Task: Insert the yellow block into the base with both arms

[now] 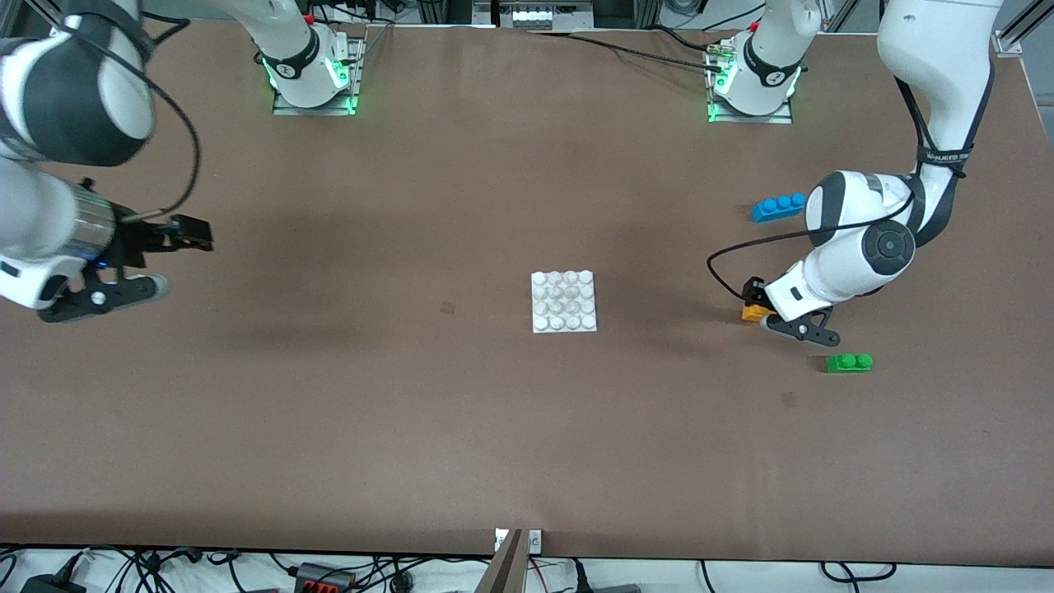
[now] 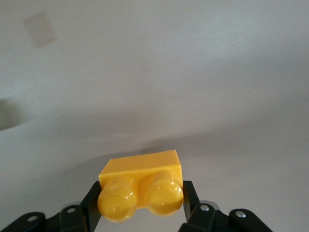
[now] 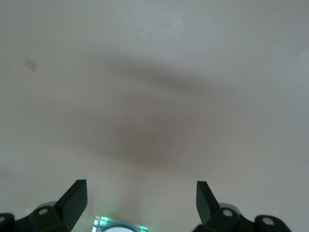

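The yellow block (image 1: 753,312) is up above the table near the left arm's end, between the fingers of my left gripper (image 1: 754,306). In the left wrist view the block (image 2: 141,186) shows its two studs, and a black finger (image 2: 192,195) presses on each side of it: the left gripper (image 2: 141,193) is shut on it. The white base (image 1: 563,301) lies flat at the table's middle, with nothing on it. My right gripper (image 1: 200,239) hangs open and empty over bare table at the right arm's end, well away from the base; its fingers stand wide apart in the right wrist view (image 3: 141,189).
A blue three-stud brick (image 1: 778,206) lies farther from the front camera than the left gripper. A green two-stud brick (image 1: 849,362) lies nearer to the camera, close beside the left gripper. The brown table (image 1: 412,412) is bare between the base and both grippers.
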You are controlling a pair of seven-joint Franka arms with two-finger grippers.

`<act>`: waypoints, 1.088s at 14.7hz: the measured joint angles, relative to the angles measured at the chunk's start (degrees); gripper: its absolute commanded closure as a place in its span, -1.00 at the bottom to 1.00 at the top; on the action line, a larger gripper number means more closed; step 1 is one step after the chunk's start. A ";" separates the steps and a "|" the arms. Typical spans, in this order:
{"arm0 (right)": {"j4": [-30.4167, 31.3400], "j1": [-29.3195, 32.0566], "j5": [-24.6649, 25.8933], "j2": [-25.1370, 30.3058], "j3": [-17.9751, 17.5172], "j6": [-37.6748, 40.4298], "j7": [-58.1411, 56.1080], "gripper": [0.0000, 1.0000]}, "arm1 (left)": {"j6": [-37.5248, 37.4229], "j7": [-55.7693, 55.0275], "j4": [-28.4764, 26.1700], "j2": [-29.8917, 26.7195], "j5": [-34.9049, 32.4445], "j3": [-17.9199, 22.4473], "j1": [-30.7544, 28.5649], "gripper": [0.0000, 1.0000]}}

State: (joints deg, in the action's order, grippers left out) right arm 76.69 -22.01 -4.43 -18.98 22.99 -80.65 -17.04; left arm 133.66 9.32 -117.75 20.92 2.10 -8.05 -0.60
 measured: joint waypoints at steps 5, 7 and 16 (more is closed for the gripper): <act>7.00 17.22 1.67 9.57 -14.81 -1.98 -0.42 -1.00 | -8.17 -11.49 5.96 -0.59 0.49 -8.41 0.98 0.05; 15.77 24.29 2.93 16.39 -21.82 -7.68 -0.39 -1.00 | -8.21 -13.69 6.53 -0.15 0.57 -10.36 1.05 0.05; 25.19 25.22 3.55 23.75 -22.64 -15.09 12.26 -1.00 | -7.12 -34.03 13.54 7.17 0.73 -13.94 12.97 0.06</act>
State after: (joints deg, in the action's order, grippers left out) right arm 101.88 3.20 -0.88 4.77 0.35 -95.74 -4.78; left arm 126.54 -24.70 -104.21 28.09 2.83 -21.99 12.37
